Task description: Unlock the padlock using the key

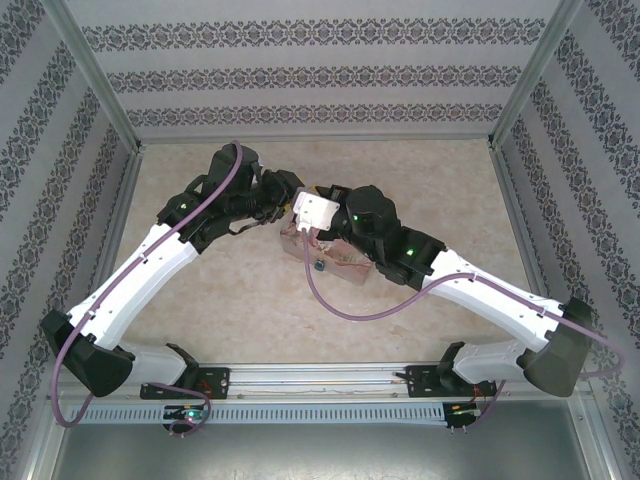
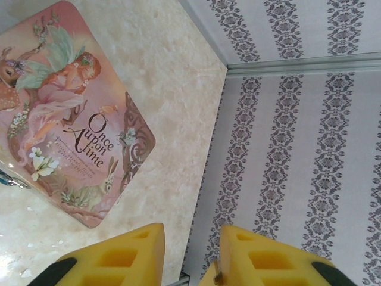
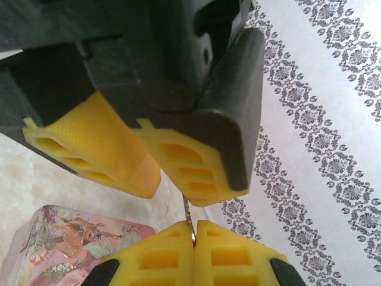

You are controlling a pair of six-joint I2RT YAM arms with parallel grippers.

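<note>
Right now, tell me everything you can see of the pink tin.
The tin is a pink box with rounded corners, and it looks like printed metal. Its lid shows a winged fairy, white flowers, a rabbit and the words Once Upon a Time. It lies flat, lid up, on the marbled table, at a diagonal in the left wrist view. Nothing rests on the visible lid.

Both arms reach inward, wrists nearly touching; left gripper [image 2: 190, 241] stands apart, right gripper [image 3: 194, 231] pinched tight.
</note>
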